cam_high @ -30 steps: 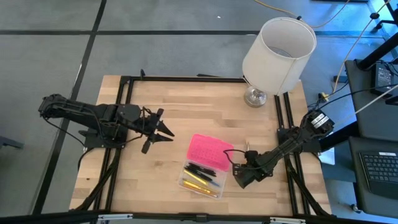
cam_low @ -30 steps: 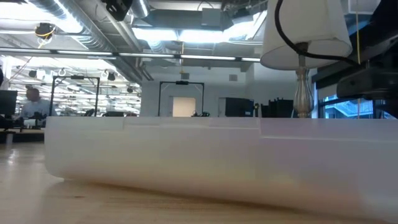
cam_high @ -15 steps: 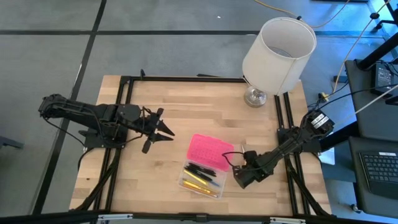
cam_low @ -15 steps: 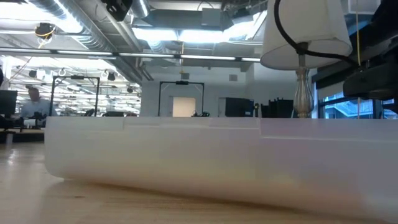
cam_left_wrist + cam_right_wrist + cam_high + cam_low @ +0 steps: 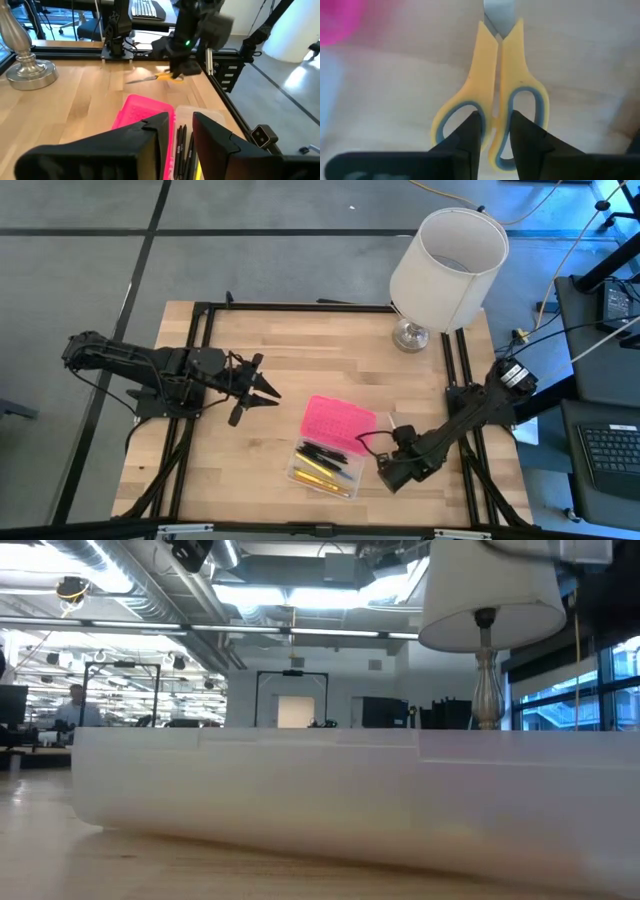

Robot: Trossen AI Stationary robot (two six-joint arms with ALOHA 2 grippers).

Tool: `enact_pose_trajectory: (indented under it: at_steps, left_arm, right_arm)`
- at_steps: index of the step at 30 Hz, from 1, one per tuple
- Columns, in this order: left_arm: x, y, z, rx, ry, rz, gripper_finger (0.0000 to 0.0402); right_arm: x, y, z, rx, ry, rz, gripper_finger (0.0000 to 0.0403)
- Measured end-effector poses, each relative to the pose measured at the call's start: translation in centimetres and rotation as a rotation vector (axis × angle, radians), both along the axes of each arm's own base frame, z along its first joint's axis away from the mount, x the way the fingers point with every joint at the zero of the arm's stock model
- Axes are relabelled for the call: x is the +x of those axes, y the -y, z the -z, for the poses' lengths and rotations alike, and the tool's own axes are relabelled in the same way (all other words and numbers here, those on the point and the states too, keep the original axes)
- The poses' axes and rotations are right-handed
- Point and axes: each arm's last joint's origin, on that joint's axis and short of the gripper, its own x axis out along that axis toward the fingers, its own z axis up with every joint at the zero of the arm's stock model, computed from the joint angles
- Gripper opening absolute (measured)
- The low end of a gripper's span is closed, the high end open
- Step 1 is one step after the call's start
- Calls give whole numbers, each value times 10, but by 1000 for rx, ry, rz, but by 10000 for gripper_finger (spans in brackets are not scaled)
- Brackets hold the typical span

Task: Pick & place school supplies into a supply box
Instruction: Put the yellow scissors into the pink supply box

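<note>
The supply box sits near the table's middle, pink dotted lid (image 5: 338, 422) open toward the far side, clear base (image 5: 322, 467) holding black and yellow pens. Its pale wall (image 5: 300, 800) fills the low view. My right gripper (image 5: 390, 463) is just right of the box and shut on the yellow-handled scissors (image 5: 512, 60), which also show under that gripper in the left wrist view (image 5: 162, 77). My left gripper (image 5: 268, 390) waits left of the box, its fingers a narrow gap apart (image 5: 182, 127), touching nothing. My right gripper (image 5: 495, 115) pinches the scissors by the inner bars of the two handle loops (image 5: 493, 90), one finger on each outer side. The fingers point nearly straight down at the scissors. The blades (image 5: 499, 15) point away from the gripper. The scissors are clear of the table.
A lamp with a white shade (image 5: 447, 255) stands on a silver foot (image 5: 410, 335) at the far right corner of the table. Black rails run along the table's left and right sides. Bare wood (image 5: 330, 360) lies between the box and the far edge.
My right gripper has risen a little at the box's right side. In the low view the dark arm and cable that stood at the right have moved up, partly out of the picture. My left arm has kept still.
</note>
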Motion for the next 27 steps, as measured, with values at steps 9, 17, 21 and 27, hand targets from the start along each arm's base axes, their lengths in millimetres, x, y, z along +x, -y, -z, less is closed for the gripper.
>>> enact_pose_trajectory:
  at_steps: [9, 17, 21, 27]
  left_arm:
    - [0, 0, 0, 38, 8, 11, 77]
    - [-12, -1, -3, 34, -23, 37, 81]
    - [-30, -4, -10, 30, -92, 23, 79]
    - [-52, -7, -15, 17, -91, 3, 79]
  right_arm:
    - [31, -11, -77, -89, 289, -245, 88]
    - [78, 7, -106, -102, 520, -437, 89]
    - [110, 13, -94, -76, 552, -569, 90]
    - [138, 9, -68, -34, 442, -715, 91]
